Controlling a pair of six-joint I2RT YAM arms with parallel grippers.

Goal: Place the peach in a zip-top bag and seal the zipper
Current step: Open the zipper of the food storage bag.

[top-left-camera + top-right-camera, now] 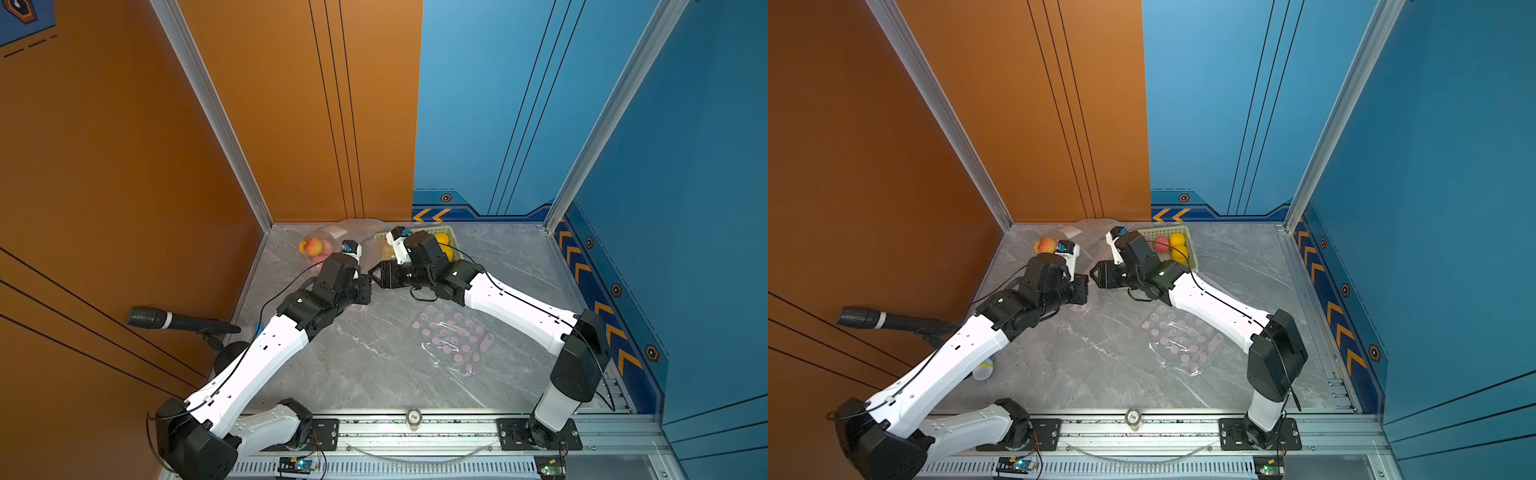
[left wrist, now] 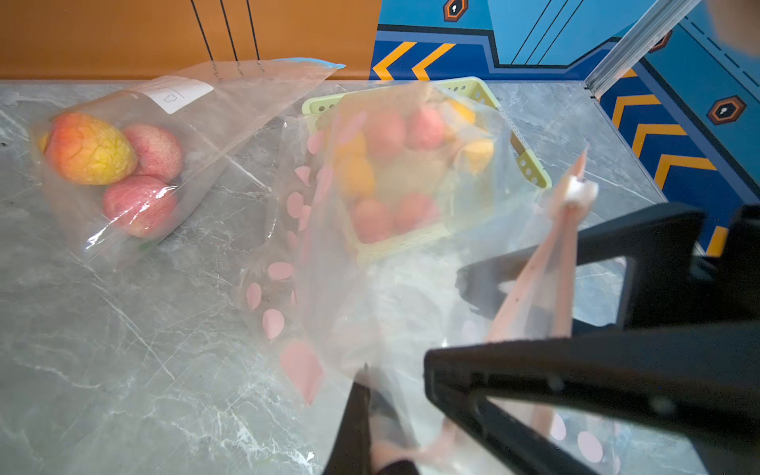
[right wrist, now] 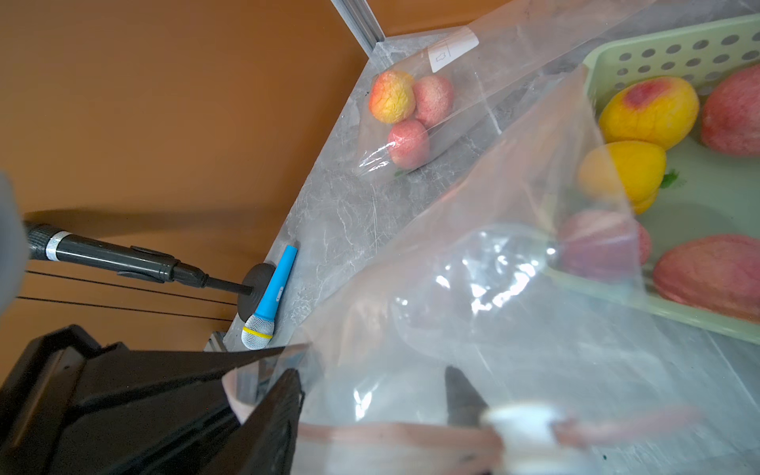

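While the left gripper is clamped shut on the pink zipper strip of the zip-top bag, the right gripper sits just beside it with its jaws apart, the strip lying between them unpinched. That strip marks the bag's long axis: it runs from the left gripper through the right one to a white slider just past the right fingers, held up off the desk. The pink-dotted film spreads away from the strip toward the back of the desk; whether the mouth is open I cannot tell. Seen through the film, the peaches lie in a pale green basket at the back of the desk, pink and yellow ones together, just behind the bag. In the far left corner lies a clear bag with three more peaches at its bottom and its blue zipper edge toward the back wall. Another dotted bag lies flat on the desk, well apart, near the right arm.
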